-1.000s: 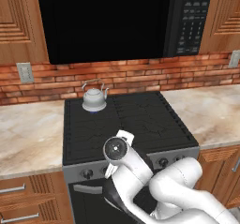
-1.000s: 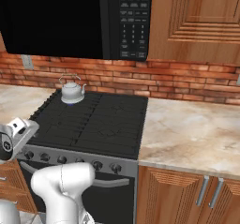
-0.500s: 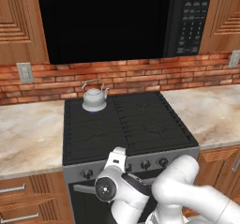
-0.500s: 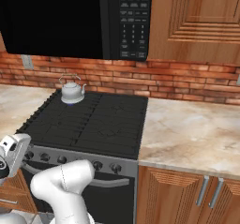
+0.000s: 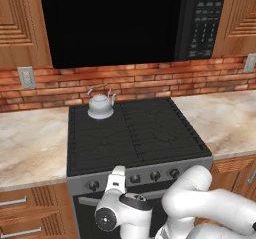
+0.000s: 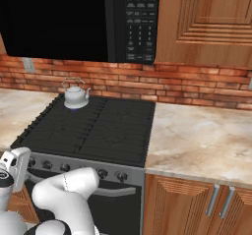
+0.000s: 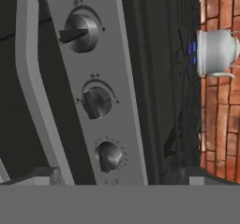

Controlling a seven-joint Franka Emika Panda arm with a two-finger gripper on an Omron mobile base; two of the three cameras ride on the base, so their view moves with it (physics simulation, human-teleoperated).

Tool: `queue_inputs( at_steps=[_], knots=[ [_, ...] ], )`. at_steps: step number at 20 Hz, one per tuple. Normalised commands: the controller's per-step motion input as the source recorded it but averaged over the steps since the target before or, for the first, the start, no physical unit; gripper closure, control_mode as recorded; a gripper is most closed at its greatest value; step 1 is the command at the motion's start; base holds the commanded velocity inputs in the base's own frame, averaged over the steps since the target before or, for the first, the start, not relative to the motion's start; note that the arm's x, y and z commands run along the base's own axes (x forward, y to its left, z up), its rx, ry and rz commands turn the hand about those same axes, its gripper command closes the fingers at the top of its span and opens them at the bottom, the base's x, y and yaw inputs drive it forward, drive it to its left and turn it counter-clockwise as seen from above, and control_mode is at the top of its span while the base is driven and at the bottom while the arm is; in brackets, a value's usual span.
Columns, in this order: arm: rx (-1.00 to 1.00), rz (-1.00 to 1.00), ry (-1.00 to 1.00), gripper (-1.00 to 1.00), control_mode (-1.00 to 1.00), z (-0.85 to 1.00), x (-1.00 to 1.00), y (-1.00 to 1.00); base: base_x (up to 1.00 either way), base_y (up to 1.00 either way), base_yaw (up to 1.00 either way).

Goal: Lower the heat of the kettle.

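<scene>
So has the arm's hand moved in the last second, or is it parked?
Yes. In the left base view the hand has dropped from over the stovetop to the knob panel at the front.

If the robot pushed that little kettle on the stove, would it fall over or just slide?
Probably slide. The kettle looks squat and wide at the bottom, so it likely won't tip easily. It sits on the ridged grate, which might catch it and make it wobble. Its thin wire handle could swing if lifted. There's a blue glow under it, so it's probably hot.

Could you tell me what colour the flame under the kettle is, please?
Blue, glowing beneath the small squat silvery-white metal kettle; clearest in the hand view.
</scene>
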Motion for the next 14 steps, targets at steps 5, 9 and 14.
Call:
queue_inputs(
  at_steps=[5,9,14],
  knots=[
    [-0.02,-0.06,-0.03,-1.0,-1.0,-0.24,0.15,0.13,0.0,0.0,0.0],
    [0.0,-0.08,-0.01,-1.0,-1.0,-0.19,0.2,0.03,0.0,0.0,0.0],
    [0.0,-0.05,-0.01,-1.0,-1.0,-0.17,0.23,0.0,0.0,0.0,0.0]
  ],
)
